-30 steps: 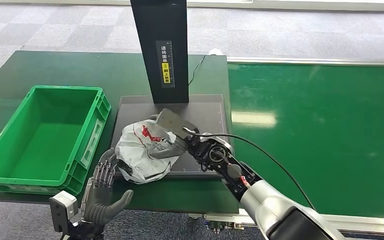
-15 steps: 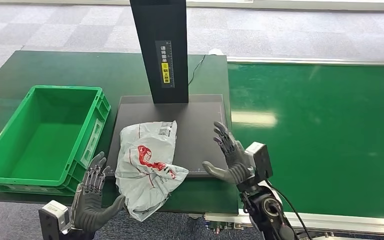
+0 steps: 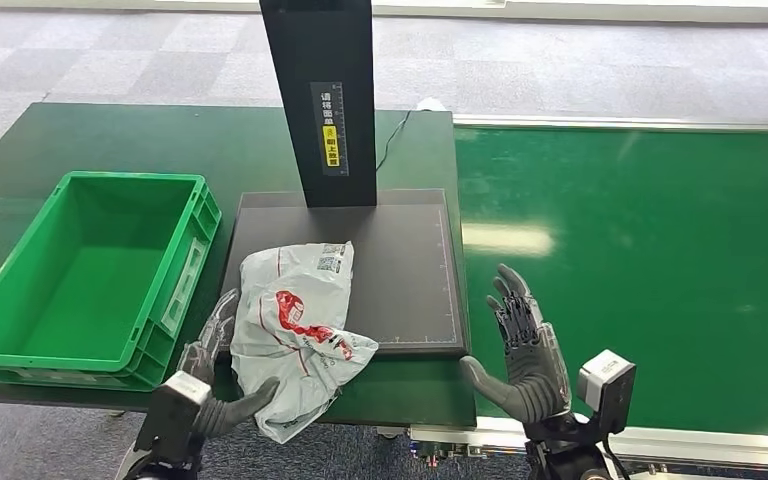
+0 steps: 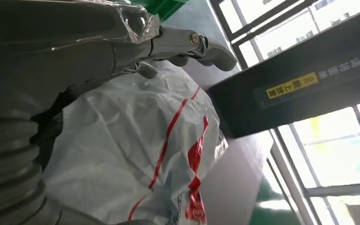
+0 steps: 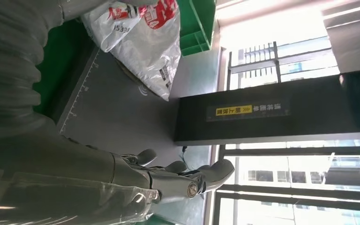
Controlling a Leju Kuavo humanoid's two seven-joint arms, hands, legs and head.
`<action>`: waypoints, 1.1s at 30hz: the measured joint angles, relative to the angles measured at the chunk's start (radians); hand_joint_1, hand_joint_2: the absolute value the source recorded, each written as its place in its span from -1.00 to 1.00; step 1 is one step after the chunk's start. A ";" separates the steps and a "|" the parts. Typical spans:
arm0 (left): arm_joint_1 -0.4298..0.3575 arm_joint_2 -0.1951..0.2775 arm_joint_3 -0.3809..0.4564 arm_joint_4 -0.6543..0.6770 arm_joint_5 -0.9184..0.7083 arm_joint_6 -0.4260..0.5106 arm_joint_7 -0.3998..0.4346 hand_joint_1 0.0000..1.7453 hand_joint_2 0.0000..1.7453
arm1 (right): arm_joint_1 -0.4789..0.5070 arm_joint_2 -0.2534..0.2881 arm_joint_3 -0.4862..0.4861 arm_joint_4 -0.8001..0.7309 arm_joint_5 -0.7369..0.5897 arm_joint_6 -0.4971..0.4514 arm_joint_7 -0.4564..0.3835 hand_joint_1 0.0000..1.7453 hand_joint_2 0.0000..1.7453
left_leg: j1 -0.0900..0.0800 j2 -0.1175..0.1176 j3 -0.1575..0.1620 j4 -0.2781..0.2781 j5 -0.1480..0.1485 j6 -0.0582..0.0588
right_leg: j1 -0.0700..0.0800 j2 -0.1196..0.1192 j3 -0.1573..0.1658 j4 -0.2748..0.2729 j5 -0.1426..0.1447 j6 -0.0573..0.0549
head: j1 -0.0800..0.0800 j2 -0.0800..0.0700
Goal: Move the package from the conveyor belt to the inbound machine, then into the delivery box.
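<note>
Underfoot, so to speak, a dark green desk (image 3: 110, 135) carries the inbound machine (image 3: 360, 262), a flat black scanning plate with a tall black column (image 3: 320, 100) rising from its far edge; the column bears a narrow label with a yellow band. Just beside the plate, on the side away from the belt, sits the green delivery box (image 3: 20, 340), with nothing in it that can be seen. On the plate's other side runs the bright green conveyor belt (image 3: 640, 270), edged by a silver rail and showing a pale patch of reflected light near the plate. A thin black cable (image 3: 395, 135) trails across the desk behind the column. Beyond the desk lies a floor of grey carpet tiles (image 3: 110, 50), and the wrist views show tall windows (image 5: 281, 61) bright with daylight behind the column.

The package (image 3: 295, 325), a crumpled white plastic bag with red markings and a printed label, lies partly on the plate's near corner closest to the box and hangs over the desk's front edge. The left robot hand (image 3: 210, 375) is at the package's box side, its fingers spread wide along the bag and its thumb reaching over the overhang, close against it but not closed on it. The right robot hand (image 3: 520, 350) hovers off the plate's near belt-side corner, fingers wide apart, holding nothing
</note>
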 joint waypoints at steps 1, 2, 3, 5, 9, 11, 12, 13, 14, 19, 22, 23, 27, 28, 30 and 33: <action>-0.036 0.001 -0.003 0.031 -0.031 0.018 0.014 -1.00 1.00 | 0.000 0.005 0.000 -0.007 0.004 0.006 0.002 -1.00 1.00 | 0.000 0.000 0.000 0.000 0.000 0.000 | 0.000 0.000 0.001 0.000 0.000 0.000 | 0.000 0.000; -0.071 0.003 -0.006 0.063 -0.059 0.034 0.027 -1.00 1.00 | 0.000 0.010 0.000 -0.013 0.008 0.010 0.005 -1.00 1.00 | 0.000 0.000 0.001 0.000 0.000 0.000 | 0.000 0.000 0.001 0.000 0.000 0.000 | 0.000 0.000; -0.106 0.004 -0.009 0.095 -0.084 0.047 0.039 -1.00 1.00 | 0.000 0.014 0.000 -0.018 0.010 0.013 0.006 -1.00 1.00 | 0.000 0.000 0.001 0.000 0.001 0.000 | 0.000 0.000 0.002 0.000 0.000 0.000 | 0.000 0.000; -0.173 0.009 -0.018 0.163 -0.140 0.072 0.063 -1.00 1.00 | 0.000 0.018 0.000 -0.026 0.014 0.015 0.007 -1.00 1.00 | 0.000 0.000 0.002 0.000 0.001 0.000 | 0.000 0.000 0.002 0.000 0.000 0.000 | 0.000 0.000; -0.292 0.019 -0.044 0.307 -0.222 0.098 0.090 -1.00 1.00 | 0.004 0.018 -0.001 -0.045 0.016 0.014 0.007 -1.00 1.00 | 0.000 0.000 0.002 0.000 0.001 0.000 | 0.000 0.000 0.002 0.000 0.001 0.000 | 0.000 0.000; -0.344 0.024 -0.058 0.385 -0.238 0.108 0.091 -1.00 1.00 | 0.010 0.018 -0.002 -0.057 0.016 0.013 0.006 -1.00 1.00 | 0.000 0.000 0.002 0.000 0.001 0.000 | 0.000 0.000 0.002 0.000 0.001 0.000 | 0.000 0.000; -0.368 0.026 -0.064 0.423 -0.242 0.112 0.091 -1.00 1.00 | 0.013 0.018 -0.002 -0.064 0.016 0.012 0.006 -1.00 1.00 | 0.000 0.000 0.002 0.000 0.001 0.000 | 0.000 0.000 0.002 0.000 0.001 0.000 | 0.000 0.000; -0.391 0.029 -0.071 0.461 -0.246 0.115 0.091 -1.00 1.00 | 0.016 0.018 -0.003 -0.070 0.018 0.010 0.006 -1.00 1.00 | 0.000 0.000 0.002 0.000 0.001 0.000 | 0.000 0.000 0.002 0.000 0.001 0.000 | 0.000 0.000; -0.412 0.031 -0.076 0.494 -0.249 0.116 0.091 -1.00 1.00 | 0.019 0.017 -0.003 -0.076 0.019 0.007 0.005 -1.00 1.00 | 0.000 0.001 0.002 0.000 0.001 0.000 | 0.000 0.000 0.002 0.000 0.001 0.000 | 0.000 0.000; -0.483 0.039 -0.095 0.609 -0.256 0.121 0.090 -1.00 1.00 | 0.028 0.015 -0.005 -0.100 0.023 -0.003 0.003 -1.00 1.00 | 0.000 0.001 0.002 0.000 0.001 0.000 | 0.000 0.000 0.002 0.000 0.001 0.000 | 0.000 0.000; -0.501 0.040 -0.100 0.641 -0.256 0.123 0.089 -1.00 1.00 | 0.032 0.014 -0.007 -0.107 0.023 -0.004 0.003 -1.00 1.00 | 0.000 0.001 0.002 0.000 0.001 0.000 | 0.000 0.000 0.002 0.000 0.001 0.000 | 0.000 0.000; -0.505 0.041 -0.101 0.647 -0.256 0.123 0.089 -1.00 1.00 | 0.033 0.014 -0.007 -0.108 0.023 -0.004 0.003 -1.00 1.00 | 0.000 0.001 0.002 0.000 0.001 0.000 | 0.000 0.000 0.002 0.000 0.001 0.000 | 0.000 0.000; -0.516 0.043 -0.107 0.666 -0.256 0.124 0.089 -1.00 1.00 | 0.034 0.014 -0.007 -0.111 0.023 -0.004 0.003 -1.00 1.00 | 0.000 0.001 0.003 0.000 0.001 0.000 | 0.000 0.000 0.003 0.000 0.001 0.000 | 0.000 0.000; -0.518 0.043 -0.108 0.670 -0.256 0.124 0.089 -1.00 1.00 | 0.034 0.014 -0.007 -0.112 0.023 -0.004 0.003 -1.00 1.00 | 0.000 0.001 0.003 0.000 0.001 0.000 | 0.000 0.000 0.003 0.000 0.001 0.000 | 0.000 0.000; -0.521 0.044 -0.109 0.677 -0.256 0.124 0.089 -1.00 1.00 | 0.034 0.014 -0.007 -0.113 0.023 -0.004 0.003 -1.00 1.00 | 0.000 0.001 0.003 0.000 0.001 0.000 | 0.000 0.000 0.003 0.000 0.001 0.000 | 0.000 0.000; -0.523 0.045 -0.109 0.683 -0.256 0.124 0.089 -1.00 1.00 | 0.034 0.013 -0.007 -0.114 0.023 -0.004 0.003 -1.00 1.00 | 0.000 0.001 0.003 0.000 0.001 0.000 | 0.000 0.000 0.003 0.000 0.001 0.000 | 0.000 0.000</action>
